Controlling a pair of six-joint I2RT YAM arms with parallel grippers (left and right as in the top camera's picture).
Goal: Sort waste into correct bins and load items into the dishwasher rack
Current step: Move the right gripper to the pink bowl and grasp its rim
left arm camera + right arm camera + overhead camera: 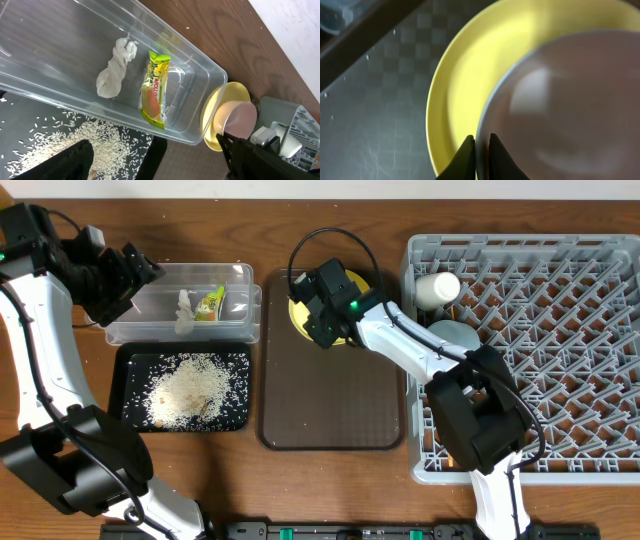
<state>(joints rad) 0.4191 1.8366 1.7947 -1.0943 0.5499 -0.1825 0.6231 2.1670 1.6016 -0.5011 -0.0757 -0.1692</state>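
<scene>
Brown wooden surface (330, 480), grey rack (560, 330) at right. Left pincer (155, 144) gaping wide, empty; right pincer (480, 150) nipped onto pink bowl (560, 110) rim.

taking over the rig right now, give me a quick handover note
left pincer: open, empty, by the clear tub.
right pincer: shut on the rim of the pink bowl, which sits on the yellow plate on the brown serving tray.
done: tissue and wrapper in the tub, rice in the black tray, white cup and light blue bowl in the rack.
to do: pink bowl and yellow plate into the rack. chopsticks not in view.
</scene>
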